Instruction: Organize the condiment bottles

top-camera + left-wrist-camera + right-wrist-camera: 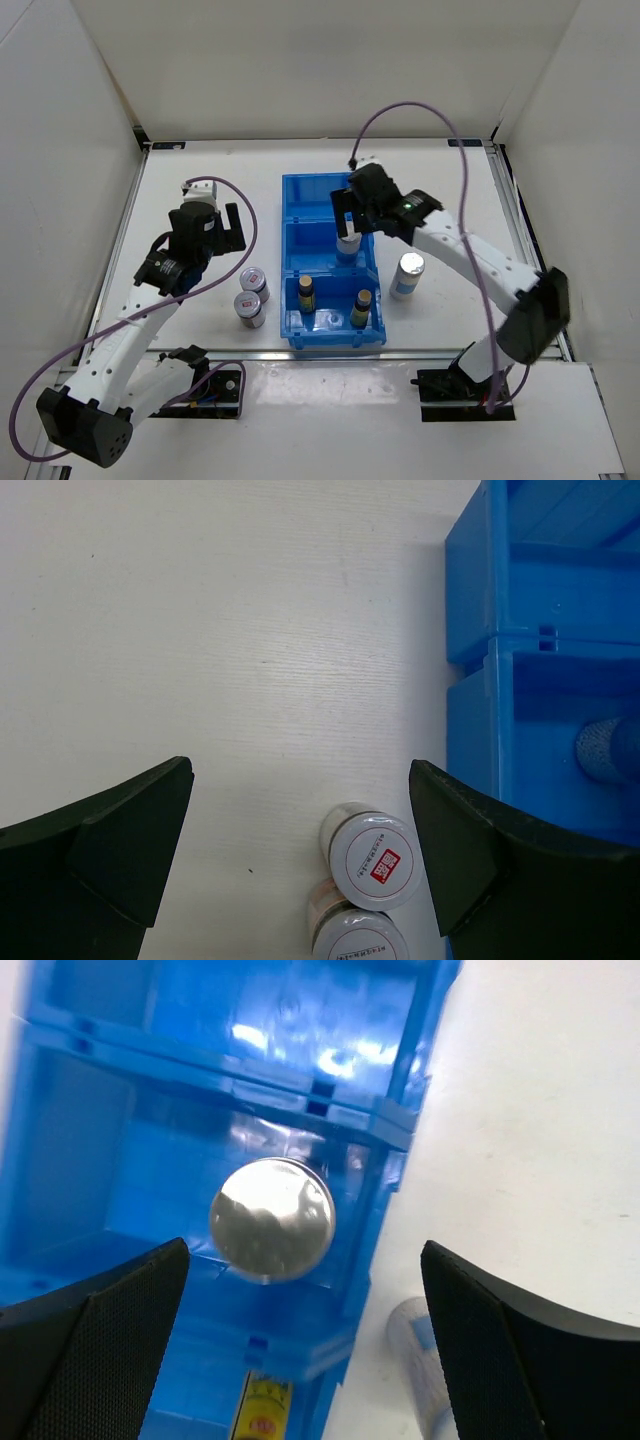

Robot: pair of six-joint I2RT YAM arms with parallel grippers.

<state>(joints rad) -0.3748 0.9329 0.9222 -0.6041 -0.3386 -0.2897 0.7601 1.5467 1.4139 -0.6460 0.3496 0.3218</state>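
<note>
Two bottles (306, 293), four jars (254, 283), one bin (300, 185)

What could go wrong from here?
1. The red-labelled silver-lidded jar stands tight against its twin, left of the blue plastic bin. The open left gripper closing on one may tip the other.
2. The silver-lidded jar on the table, right of the bin, sits close to its wall, so a finger of the open right gripper may catch the wall there.
</note>
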